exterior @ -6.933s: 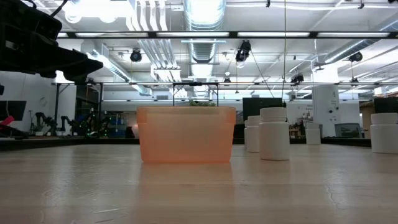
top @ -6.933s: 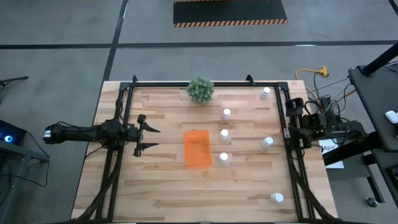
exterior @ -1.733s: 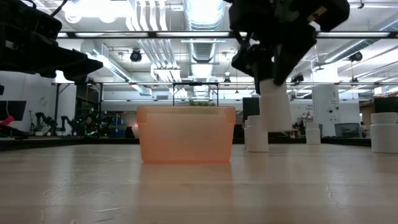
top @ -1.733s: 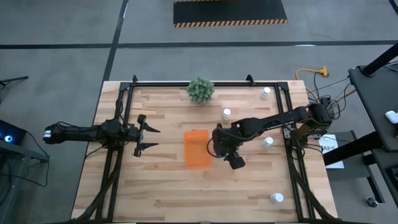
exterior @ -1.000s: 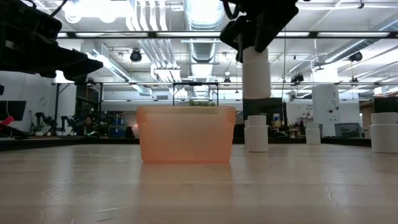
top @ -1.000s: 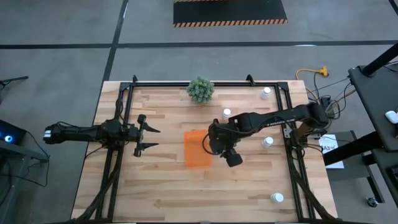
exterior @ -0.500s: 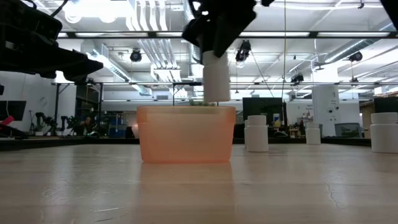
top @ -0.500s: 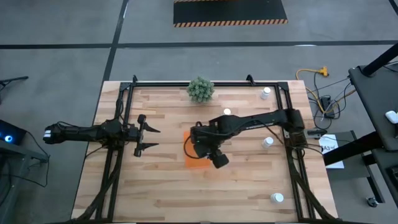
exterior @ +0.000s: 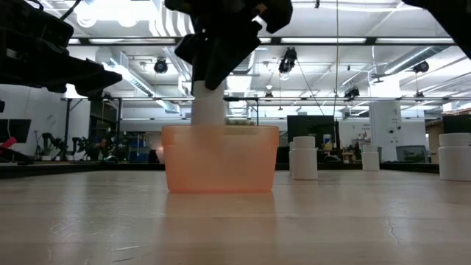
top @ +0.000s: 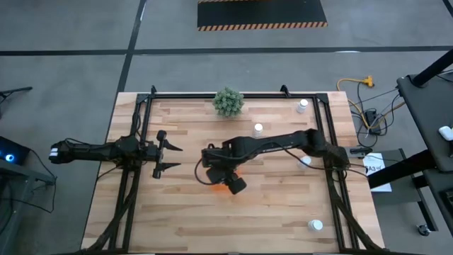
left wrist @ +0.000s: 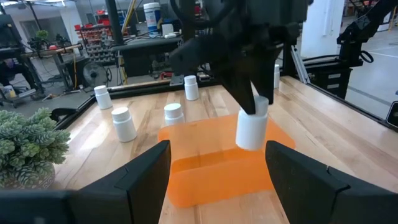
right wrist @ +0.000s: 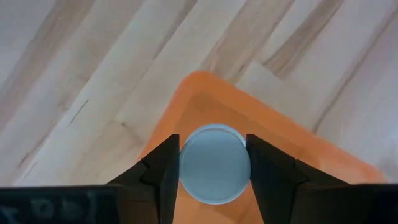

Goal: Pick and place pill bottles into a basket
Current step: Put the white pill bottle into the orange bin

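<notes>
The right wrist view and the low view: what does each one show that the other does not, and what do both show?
Only the right wrist view shows the round top of the white plastic pill bottle held between two dark fingers, above a corner of the orange plastic basket. Only the low view shows three more white bottles standing on the wooden table. Both show the right gripper holding that bottle over the basket.

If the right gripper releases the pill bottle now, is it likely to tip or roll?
The pill bottle hangs upright, probably low over the basket, so it should land standing. If it tips, its round body may roll, but the basket walls would likely stop it.
</notes>
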`<state>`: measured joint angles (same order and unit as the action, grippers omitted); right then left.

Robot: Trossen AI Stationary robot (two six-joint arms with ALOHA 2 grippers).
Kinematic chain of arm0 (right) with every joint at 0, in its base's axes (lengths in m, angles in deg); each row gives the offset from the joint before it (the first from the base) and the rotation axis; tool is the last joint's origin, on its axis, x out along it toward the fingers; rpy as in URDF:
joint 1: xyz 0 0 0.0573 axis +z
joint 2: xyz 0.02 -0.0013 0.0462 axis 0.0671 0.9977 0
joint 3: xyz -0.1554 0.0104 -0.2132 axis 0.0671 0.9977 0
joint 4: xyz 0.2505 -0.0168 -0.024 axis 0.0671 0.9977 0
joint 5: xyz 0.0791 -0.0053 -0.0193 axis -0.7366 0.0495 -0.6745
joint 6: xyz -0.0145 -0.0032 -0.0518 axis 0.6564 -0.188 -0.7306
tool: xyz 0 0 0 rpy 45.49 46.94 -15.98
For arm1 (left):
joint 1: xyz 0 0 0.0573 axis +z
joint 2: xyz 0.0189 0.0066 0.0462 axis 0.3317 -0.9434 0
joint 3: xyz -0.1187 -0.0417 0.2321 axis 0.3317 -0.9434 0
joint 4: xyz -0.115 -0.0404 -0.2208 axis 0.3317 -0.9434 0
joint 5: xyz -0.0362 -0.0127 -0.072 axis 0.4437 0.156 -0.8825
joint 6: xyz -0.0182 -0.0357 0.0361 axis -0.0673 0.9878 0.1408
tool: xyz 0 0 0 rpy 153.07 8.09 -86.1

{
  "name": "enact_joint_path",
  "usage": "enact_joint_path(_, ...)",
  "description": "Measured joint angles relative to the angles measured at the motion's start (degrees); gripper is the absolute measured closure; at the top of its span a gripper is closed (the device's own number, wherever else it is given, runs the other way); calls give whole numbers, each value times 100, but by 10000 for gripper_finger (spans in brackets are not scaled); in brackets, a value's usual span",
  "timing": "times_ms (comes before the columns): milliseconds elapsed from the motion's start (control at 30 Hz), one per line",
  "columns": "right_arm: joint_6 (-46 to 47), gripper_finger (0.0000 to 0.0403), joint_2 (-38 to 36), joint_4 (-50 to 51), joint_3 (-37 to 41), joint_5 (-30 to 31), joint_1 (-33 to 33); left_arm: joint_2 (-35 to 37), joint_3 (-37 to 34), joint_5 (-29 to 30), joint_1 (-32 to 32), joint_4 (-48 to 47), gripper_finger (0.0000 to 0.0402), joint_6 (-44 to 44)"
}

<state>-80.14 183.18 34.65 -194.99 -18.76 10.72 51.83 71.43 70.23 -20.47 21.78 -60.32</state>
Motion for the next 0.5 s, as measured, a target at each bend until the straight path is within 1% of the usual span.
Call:
enact_joint_path(200, -93, 255, 150, -261, 26, -50, -24, -13, 0, 0, 1, -7, 157, -1)
enact_joint_path(333, -112, 255, 189, -496, 36, -382, -40, -39, 0, -2, 2, -2, 157, -2)
enact_joint_path(500, -154, 255, 339, -580, 44, -456, -37, -78, 0, 0, 0, 3, 157, -2)
